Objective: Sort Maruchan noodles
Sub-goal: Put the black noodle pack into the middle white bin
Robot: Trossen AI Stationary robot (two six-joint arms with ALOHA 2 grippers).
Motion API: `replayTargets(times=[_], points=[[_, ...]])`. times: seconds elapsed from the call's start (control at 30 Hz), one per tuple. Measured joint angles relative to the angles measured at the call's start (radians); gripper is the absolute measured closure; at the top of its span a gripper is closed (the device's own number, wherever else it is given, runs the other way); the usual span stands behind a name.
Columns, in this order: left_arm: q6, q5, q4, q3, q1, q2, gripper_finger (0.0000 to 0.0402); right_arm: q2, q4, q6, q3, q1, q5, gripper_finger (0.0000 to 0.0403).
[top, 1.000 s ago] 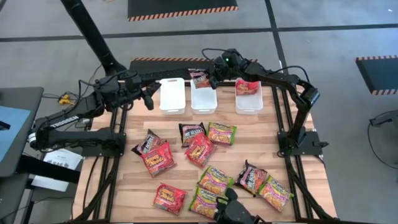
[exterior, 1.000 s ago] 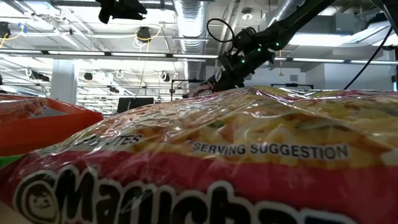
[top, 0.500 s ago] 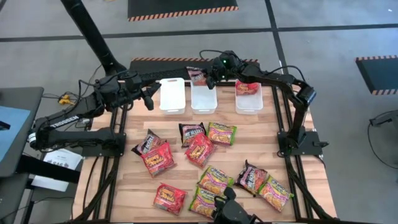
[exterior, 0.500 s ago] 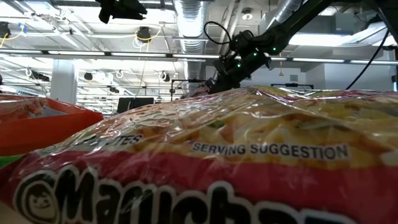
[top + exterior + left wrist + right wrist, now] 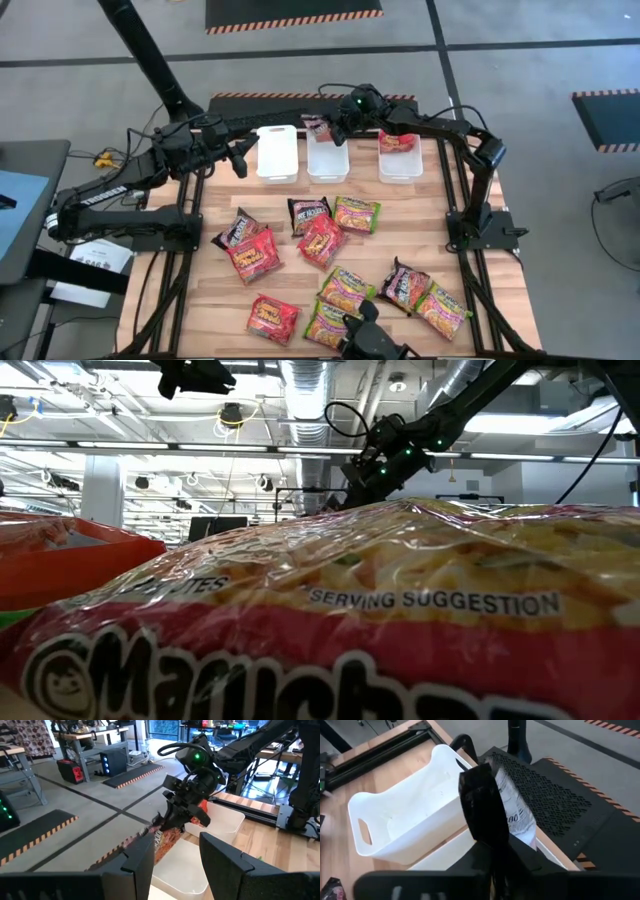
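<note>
Above middle tray (image 5: pixel 327 160), right claw (image 5: pixel 328 128) gripping dark packet (image 5: pixel 320 127), red packet (image 5: pixel 398 140) in right tray (image 5: pixel 400 163)

I see three white trays in a row along the far edge of my wooden table (image 5: pixel 215 290): the left tray (image 5: pixel 277 153), the middle tray (image 5: pixel 327 160) and the right tray (image 5: pixel 400 163). They stand apart, none touching. Hazard-striped tape (image 5: pixel 294 21) edges a dark floor mat (image 5: pixel 290 8) beyond the table. A white paper sheet (image 5: pixel 100 257) lies on the floor beside the table's left side.
</note>
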Motion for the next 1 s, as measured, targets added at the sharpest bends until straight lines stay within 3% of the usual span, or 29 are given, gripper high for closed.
replayTargets(times=[0.23,0.4,0.73,1.0], points=[[0.004,0.000,0.000,0.000,0.000,0.000,0.0255,0.000,-0.005,-0.002,0.000,0.000,0.028,0.0281],[0.005,-0.001,0.000,0.000,0.000,0.000,0.0255,0.000,-0.057,0.014,0.000,0.000,0.057,0.0268],[0.005,-0.001,0.000,0.000,0.000,0.000,0.0255,0.000,-0.075,-0.036,0.000,0.035,0.154,0.0306],[0.005,-0.001,0.000,0.000,0.000,0.000,0.0255,0.000,-0.075,-0.013,0.000,0.051,0.162,0.0388]])
